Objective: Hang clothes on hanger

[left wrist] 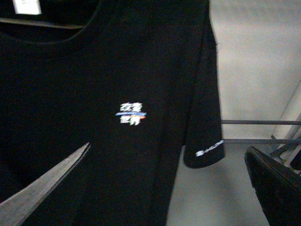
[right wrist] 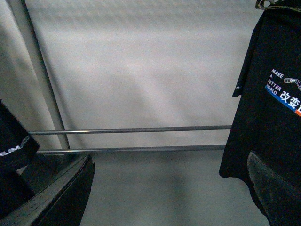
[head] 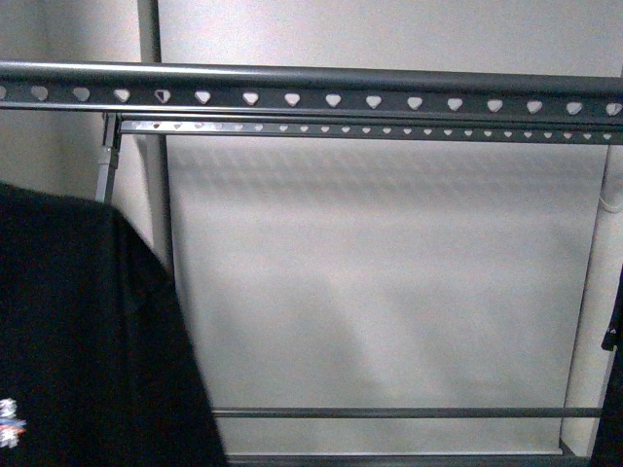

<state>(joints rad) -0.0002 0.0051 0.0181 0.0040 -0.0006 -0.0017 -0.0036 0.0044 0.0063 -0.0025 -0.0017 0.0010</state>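
- The left hand [left wrist: 168,148] is spread wide and empty, facing the black T-shirt [left wrist: 94,70]. The shirt hangs low at the left, below the top rail [head: 331,97]; a careless pinch of loose cloth could drag it down.
- The right hand [right wrist: 169,157] is likewise spread and empty.
- No worktop shows, only a pale wall [head: 389,292] and thin lower bars [right wrist: 131,129].

A black short-sleeved T-shirt [left wrist: 117,61] is hanging upright, showing a small white and blue chest print and white lettering on its sleeve hem. A black shirt [right wrist: 273,122] printed "MAKE A BETTER WORLD" is also hanging; whether it is the same garment is unclear. The grey metal rack [head: 311,86] is spanning the front view, its rails punched with heart-shaped holes.
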